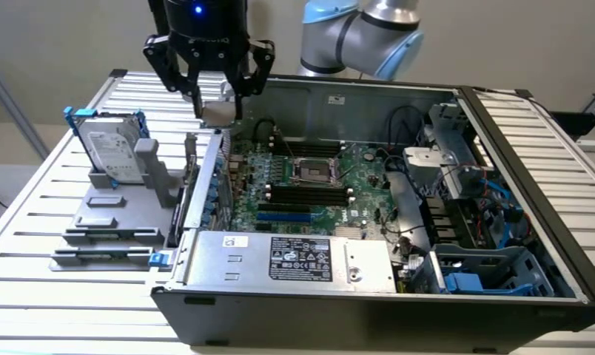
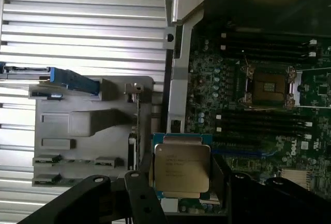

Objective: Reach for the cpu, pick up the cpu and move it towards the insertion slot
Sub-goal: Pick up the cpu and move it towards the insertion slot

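Note:
My gripper (image 1: 218, 105) hangs above the open computer case's wall on the exterior view's left, shut on the cpu (image 1: 218, 112). In the wrist view the cpu (image 2: 182, 169) shows its silver metal top with printed text, clamped between the black fingers (image 2: 138, 185) on two opposite edges. The insertion slot (image 1: 312, 171) is a square socket with a shiny metal frame and dark centre in the middle of the green motherboard, lower and toward the exterior view's right of the gripper. In the wrist view the insertion slot (image 2: 269, 86) lies apart from the held chip.
A grey fixture (image 1: 110, 222) beside the case carries an upright silver hard drive (image 1: 115, 151) with blue rails. Long black memory slots (image 1: 308, 194) flank the socket. The power supply (image 1: 297, 259) fills the case front; cables and drive bays (image 1: 475, 214) crowd the exterior view's right.

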Tool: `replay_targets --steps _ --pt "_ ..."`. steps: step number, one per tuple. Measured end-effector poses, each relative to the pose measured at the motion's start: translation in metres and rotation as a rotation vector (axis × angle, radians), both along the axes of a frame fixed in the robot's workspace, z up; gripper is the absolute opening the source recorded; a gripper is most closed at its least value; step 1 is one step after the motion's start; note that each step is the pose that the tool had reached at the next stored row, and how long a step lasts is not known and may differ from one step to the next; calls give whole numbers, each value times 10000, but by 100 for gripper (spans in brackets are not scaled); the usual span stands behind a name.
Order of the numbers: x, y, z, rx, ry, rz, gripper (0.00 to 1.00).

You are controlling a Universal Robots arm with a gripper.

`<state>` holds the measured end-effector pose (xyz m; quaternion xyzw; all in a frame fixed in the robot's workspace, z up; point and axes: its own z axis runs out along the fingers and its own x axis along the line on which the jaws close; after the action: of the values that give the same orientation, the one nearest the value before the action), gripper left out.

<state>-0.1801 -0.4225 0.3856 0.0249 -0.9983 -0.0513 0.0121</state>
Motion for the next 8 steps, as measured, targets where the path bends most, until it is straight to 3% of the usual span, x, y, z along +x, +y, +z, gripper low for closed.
replay_targets --steps 8 --pt "362 1 -4 0 5 -1 54"
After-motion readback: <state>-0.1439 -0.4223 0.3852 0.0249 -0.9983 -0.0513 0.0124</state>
